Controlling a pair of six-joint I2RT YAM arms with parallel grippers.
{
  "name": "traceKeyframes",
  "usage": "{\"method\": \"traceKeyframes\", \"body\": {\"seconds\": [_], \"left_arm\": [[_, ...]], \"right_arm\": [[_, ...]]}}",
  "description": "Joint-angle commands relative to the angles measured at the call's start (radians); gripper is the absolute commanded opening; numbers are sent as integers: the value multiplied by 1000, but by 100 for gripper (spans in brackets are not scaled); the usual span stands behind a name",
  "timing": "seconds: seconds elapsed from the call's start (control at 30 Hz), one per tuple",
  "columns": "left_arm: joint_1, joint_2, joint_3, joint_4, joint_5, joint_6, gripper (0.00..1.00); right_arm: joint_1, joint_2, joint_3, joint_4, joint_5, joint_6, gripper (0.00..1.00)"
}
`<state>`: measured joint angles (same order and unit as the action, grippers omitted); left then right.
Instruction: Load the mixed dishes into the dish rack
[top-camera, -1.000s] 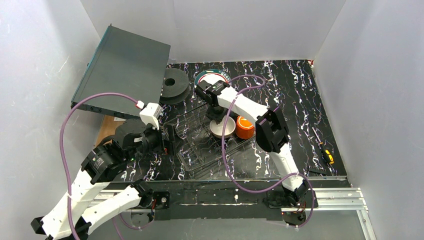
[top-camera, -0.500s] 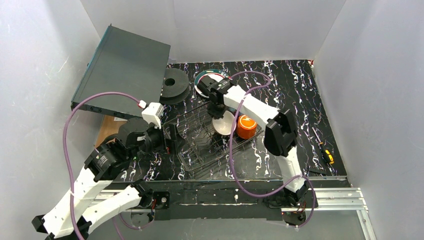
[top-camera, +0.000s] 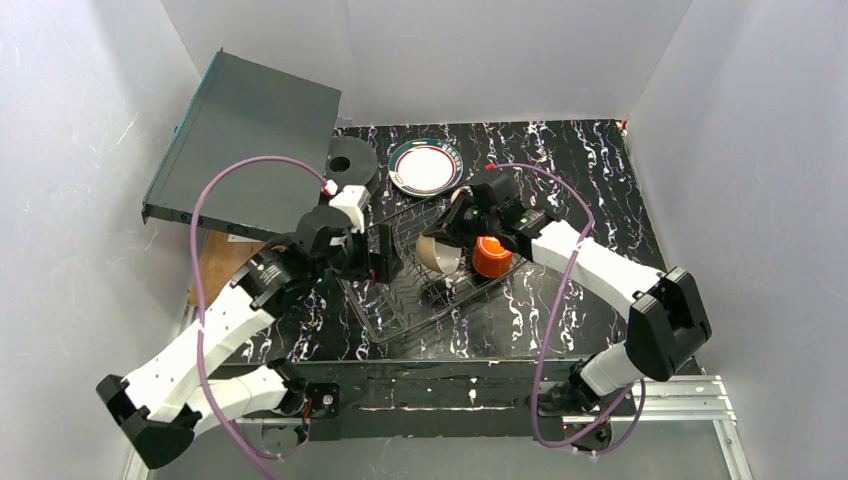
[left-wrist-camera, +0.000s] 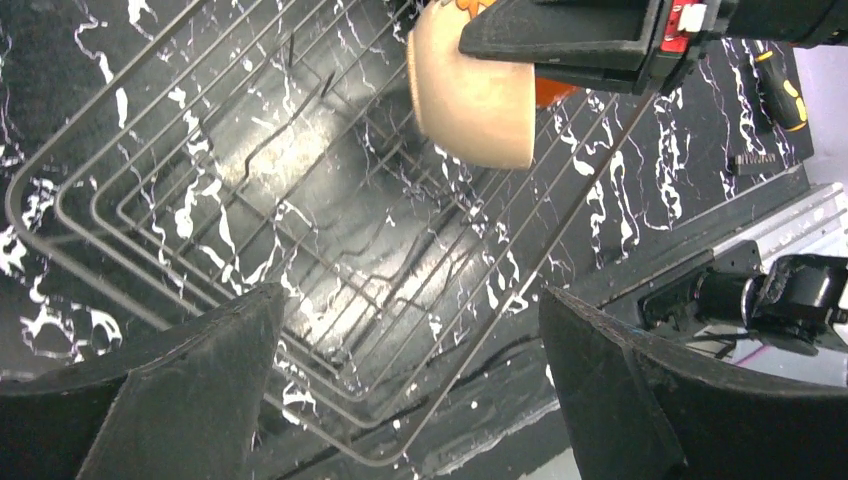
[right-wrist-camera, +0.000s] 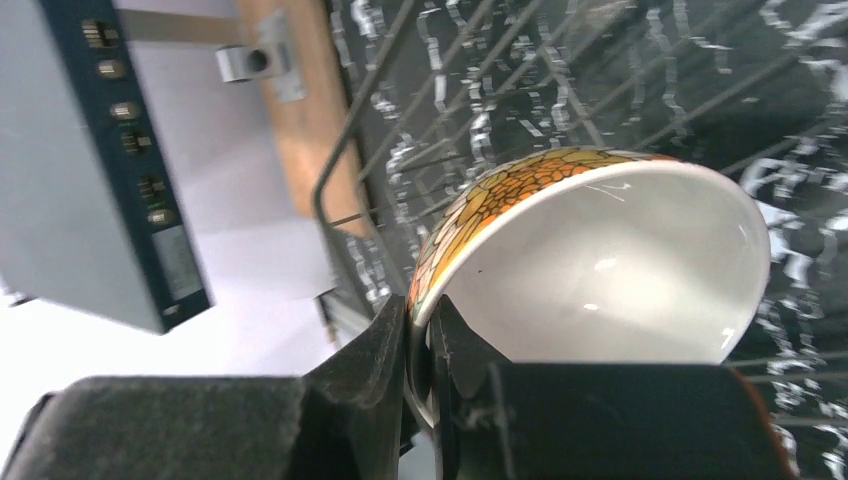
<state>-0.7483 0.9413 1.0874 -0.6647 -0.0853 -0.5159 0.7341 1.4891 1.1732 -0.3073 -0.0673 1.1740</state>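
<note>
The wire dish rack (top-camera: 405, 315) lies mid-table; it also shows in the left wrist view (left-wrist-camera: 250, 200) and the right wrist view (right-wrist-camera: 480, 130). My right gripper (top-camera: 450, 225) (right-wrist-camera: 422, 335) is shut on the rim of the cream bowl (top-camera: 440, 258) (right-wrist-camera: 600, 270) (left-wrist-camera: 470, 100) and holds it tipped on edge above the rack. The orange cup (top-camera: 490, 258) sits in the rack. My left gripper (top-camera: 385, 255) (left-wrist-camera: 410, 300) is open and empty above the rack's left part. The green-and-red rimmed plate (top-camera: 425, 167) lies behind the rack.
A black spool disc (top-camera: 350, 165) sits left of the plate. The flat grey-black box (top-camera: 250, 130) leans at the back left. A yellow-handled screwdriver (left-wrist-camera: 785, 90) lies to the right. White walls enclose the table; a metal rail (top-camera: 680, 390) runs along the near edge.
My right arm has swung right and turned its wrist, tipping the bowl on edge above the rack and uncovering the plate. My left arm has moved in over the rack's left side.
</note>
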Motion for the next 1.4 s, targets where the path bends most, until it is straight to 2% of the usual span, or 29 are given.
{"method": "traceKeyframes", "body": {"seconds": [0.0, 0.23, 0.4, 0.83, 1.03, 1.27, 1.37], "left_arm": [[9, 70, 40, 128, 2, 55, 99], [9, 210, 84, 264, 85, 52, 99], [10, 241, 61, 357, 125, 80, 99], [-31, 332, 26, 467, -19, 198, 99], [-45, 320, -26, 563, -15, 234, 88], [-47, 304, -38, 565, -91, 247, 61], [-46, 308, -37, 558, -131, 243, 55]], "right_arm": [[-61, -66, -27, 412, -289, 92, 1], [-70, -124, -81, 480, -313, 142, 1], [-93, -156, -113, 483, -320, 143, 1], [-96, -216, -132, 475, -302, 178, 1], [-96, -219, -119, 482, -296, 182, 1], [-96, -201, -137, 489, -301, 202, 1], [-96, -195, -156, 492, -277, 217, 1]]}}
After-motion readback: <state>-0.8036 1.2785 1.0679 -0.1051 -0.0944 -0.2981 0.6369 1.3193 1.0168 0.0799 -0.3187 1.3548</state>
